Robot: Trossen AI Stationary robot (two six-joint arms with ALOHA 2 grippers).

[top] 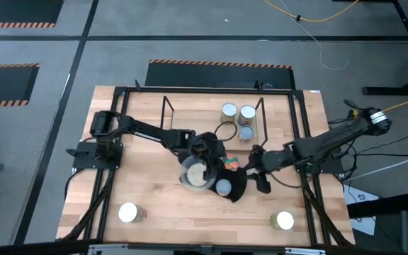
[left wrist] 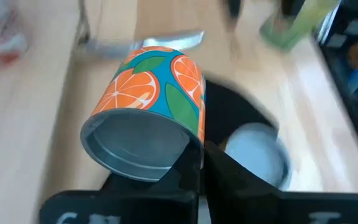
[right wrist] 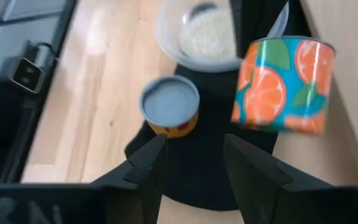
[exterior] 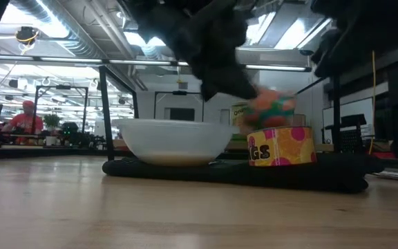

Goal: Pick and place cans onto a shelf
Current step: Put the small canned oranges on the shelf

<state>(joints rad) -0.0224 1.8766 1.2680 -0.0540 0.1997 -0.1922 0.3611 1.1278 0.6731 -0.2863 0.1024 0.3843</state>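
1. Cans are the subject: an orange-and-teal printed tin can (left wrist: 151, 112) is pinched in the left hand (left wrist: 197, 155), lifted clear of the flat black mat (right wrist: 210, 168) and tilted on its side, its silver end facing the left wrist camera.
2. Seen from above, the left hand (top: 214, 152) hangs over the middle of the pale wooden surface (top: 154, 205), just beside the clear bowl of pale grains (top: 197, 174).
3. A short can with a bluish top and yellow label (right wrist: 169, 106) stands on the mat near the bowl; two cream-topped cans (top: 129, 212) (top: 283, 220) wait at the near corners of the surface.
4. The low rack of thin black rods, the shelf (top: 167, 106), lies at the far side of the surface; three cans (top: 238, 115) already stand at its right end.
5. The right hand (right wrist: 191, 155) hovers, fingers spread and empty, above the mat, close to the held can.
6. Step in hand, as judged: carrying the held can to the shelf.
7. To do it well, the can should be brought upright before lowering, steered to a free spot left of the three placed cans, passed clear of the rods and the right arm, and let go only once its base sits flat.
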